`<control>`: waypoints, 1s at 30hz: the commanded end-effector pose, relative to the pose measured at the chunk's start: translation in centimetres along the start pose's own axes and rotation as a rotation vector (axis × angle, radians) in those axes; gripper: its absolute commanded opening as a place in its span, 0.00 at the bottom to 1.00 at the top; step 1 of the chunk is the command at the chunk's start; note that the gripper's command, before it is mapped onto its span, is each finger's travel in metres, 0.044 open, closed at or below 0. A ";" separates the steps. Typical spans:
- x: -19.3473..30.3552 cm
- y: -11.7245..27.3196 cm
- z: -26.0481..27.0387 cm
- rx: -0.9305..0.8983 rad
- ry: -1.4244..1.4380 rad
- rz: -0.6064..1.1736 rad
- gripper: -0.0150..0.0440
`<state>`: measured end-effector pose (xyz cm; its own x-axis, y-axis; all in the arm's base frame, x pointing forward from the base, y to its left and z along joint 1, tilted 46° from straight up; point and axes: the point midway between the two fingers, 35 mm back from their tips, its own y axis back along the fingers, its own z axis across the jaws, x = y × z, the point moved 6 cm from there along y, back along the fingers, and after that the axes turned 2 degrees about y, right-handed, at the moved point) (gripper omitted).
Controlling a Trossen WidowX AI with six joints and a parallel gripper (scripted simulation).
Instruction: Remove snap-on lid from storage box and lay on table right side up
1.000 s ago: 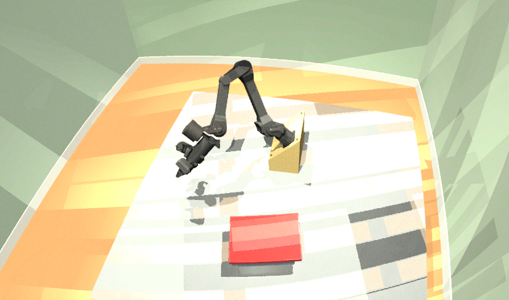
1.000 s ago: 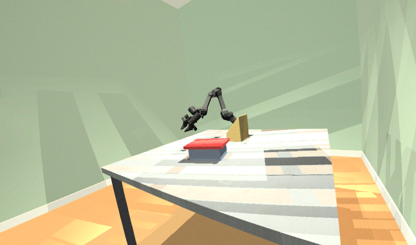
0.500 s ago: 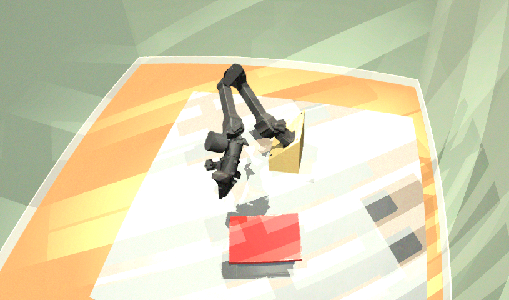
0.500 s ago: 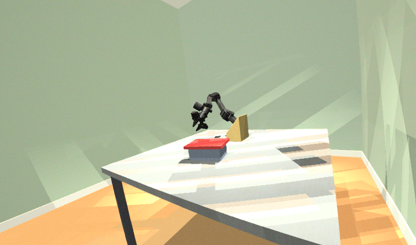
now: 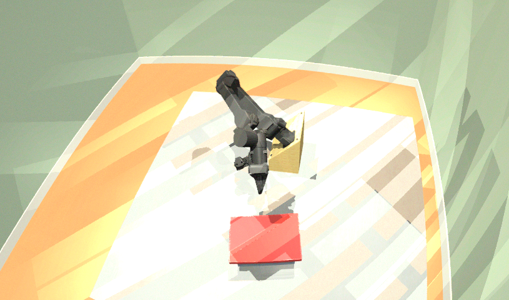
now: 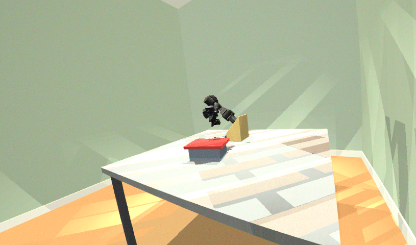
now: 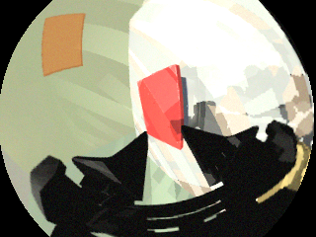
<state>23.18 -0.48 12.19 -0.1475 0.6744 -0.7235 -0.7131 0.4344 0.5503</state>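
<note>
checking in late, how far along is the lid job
Nothing is done yet: the red lid sits snapped on the grey-blue box. In hand is the approach only: the pincer hangs in the air, part-open and holding nothing, short of the lid. Left: grip the lid, lift it off, lay it flat on the table.

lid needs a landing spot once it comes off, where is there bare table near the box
Bare table shows on both sides of the red lid: a wide stretch out to the right edge, and another toward the left edge. It is crowded only behind the box, where the end effector, open and holding nothing, hangs near the tan wedge.
</note>
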 end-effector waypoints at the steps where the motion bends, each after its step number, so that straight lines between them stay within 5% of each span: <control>1: 0.5 0.1 -0.1 0.004 0.005 0.009 0.65; 14: 0.8 -3.9 -5.0 0.006 0.009 0.009 0.65; 30: 0.6 -5.2 -4.9 0.006 0.009 0.009 0.65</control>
<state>22.95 -5.08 6.91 -0.1602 0.6745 -0.7207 -0.7028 0.4348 0.5631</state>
